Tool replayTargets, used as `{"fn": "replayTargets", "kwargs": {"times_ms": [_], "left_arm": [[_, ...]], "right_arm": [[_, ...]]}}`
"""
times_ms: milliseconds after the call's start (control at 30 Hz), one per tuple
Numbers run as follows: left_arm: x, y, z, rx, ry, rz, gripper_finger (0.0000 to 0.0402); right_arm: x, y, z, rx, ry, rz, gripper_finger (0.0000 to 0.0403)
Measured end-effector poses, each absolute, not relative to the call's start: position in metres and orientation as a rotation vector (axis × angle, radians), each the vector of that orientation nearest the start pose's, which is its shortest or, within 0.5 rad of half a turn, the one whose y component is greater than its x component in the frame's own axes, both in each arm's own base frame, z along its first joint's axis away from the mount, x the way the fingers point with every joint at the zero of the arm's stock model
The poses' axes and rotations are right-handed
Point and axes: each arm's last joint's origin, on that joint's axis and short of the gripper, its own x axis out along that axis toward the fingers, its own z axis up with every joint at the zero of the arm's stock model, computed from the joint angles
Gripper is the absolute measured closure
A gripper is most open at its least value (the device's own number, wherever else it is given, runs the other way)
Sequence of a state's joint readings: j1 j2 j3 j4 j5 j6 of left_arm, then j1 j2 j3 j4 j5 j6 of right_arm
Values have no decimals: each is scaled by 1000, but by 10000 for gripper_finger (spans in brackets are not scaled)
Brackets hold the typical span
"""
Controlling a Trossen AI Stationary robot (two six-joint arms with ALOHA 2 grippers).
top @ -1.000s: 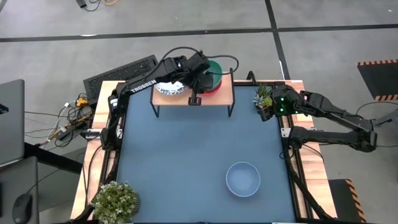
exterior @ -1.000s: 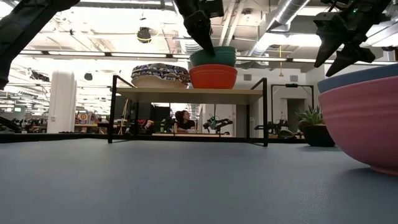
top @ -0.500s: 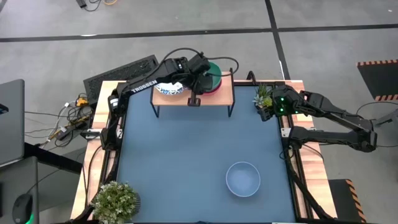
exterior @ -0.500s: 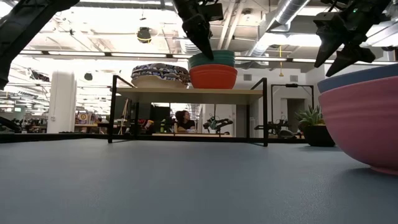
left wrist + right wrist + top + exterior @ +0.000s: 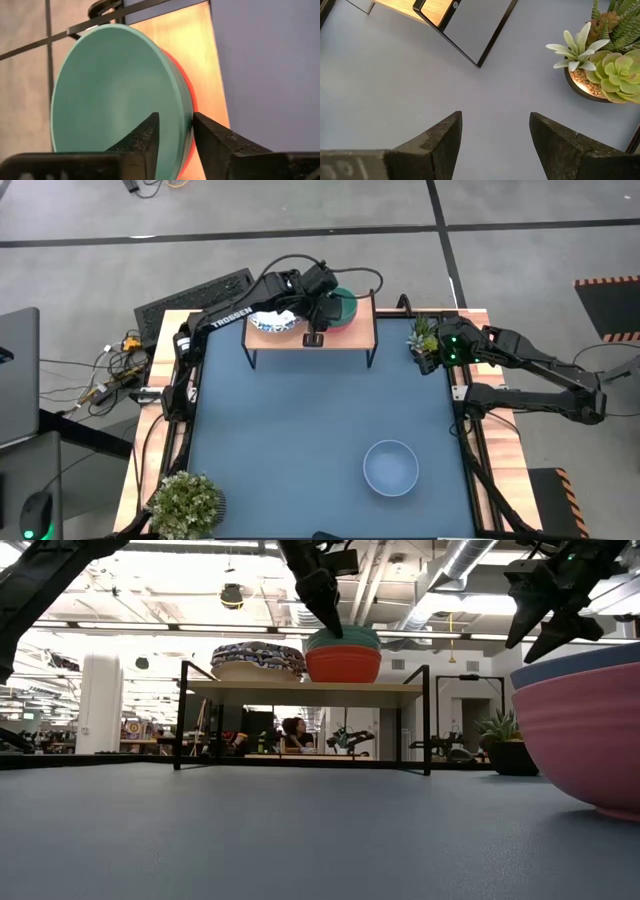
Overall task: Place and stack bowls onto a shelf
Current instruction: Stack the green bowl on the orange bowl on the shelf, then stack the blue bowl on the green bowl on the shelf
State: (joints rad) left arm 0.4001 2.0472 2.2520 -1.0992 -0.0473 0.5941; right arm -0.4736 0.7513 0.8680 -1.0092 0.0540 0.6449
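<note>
A green bowl [image 5: 343, 305] [image 5: 345, 638] [image 5: 110, 90] sits nested in a red bowl [image 5: 343, 664] [image 5: 189, 97] on the wooden shelf [image 5: 355, 332] [image 5: 300, 692]. Beside them a blue-patterned white bowl [image 5: 272, 323] [image 5: 258, 660] rests on the shelf top. My left gripper [image 5: 326, 306] [image 5: 176, 125] is over the shelf, opening around the green bowl's rim. A pale blue bowl [image 5: 390, 467] stands on the table near the front, nested in a pink bowl [image 5: 590, 740]. My right gripper [image 5: 432, 346] [image 5: 495, 135] hangs open above the table's far right corner. My left gripper has the green bowl's rim [image 5: 184, 107] between its fingers, one finger inside the bowl and one [image 5: 210, 135] outside, between the green wall and the red bowl. The fingers come from above, slanting down. The green bowl sits level inside the red bowl.
A potted succulent [image 5: 425, 338] [image 5: 600, 65] stands at the far right corner, close under my right gripper. A bushy potted plant [image 5: 185, 502] fills the near left corner. The blue table surface between shelf and front bowls is bare.
My left gripper has moved down with the green bowl. The bowl stood higher above the red bowl a second ago and now sits deep inside it, only its rim showing above. The right arm has kept still.
</note>
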Motion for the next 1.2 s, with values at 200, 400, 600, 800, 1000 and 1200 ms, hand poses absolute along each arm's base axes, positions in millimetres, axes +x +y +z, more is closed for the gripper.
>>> {"fn": "replayTargets", "kwargs": {"times_ms": [200, 400, 600, 800, 1000, 1200], "left_arm": [[394, 167, 380, 407, 955, 164, 259], [395, 159, 391, 427, 950, 270, 243], [401, 141, 398, 402, 919, 356, 285], [410, 114, 399, 447, 903, 350, 386], [426, 89, 398, 366, 773, 226, 395], [437, 52, 401, 259, 642, -33, 396]], "right_arm": [[110, -58, 297, 777, 700, -764, 143], [110, -58, 297, 777, 701, -763, 143], [110, -58, 297, 777, 701, -763, 143], [110, -58, 297, 777, 701, -763, 143], [110, -58, 296, 757, 711, -754, 143], [109, -58, 296, 757, 717, -753, 143]]}}
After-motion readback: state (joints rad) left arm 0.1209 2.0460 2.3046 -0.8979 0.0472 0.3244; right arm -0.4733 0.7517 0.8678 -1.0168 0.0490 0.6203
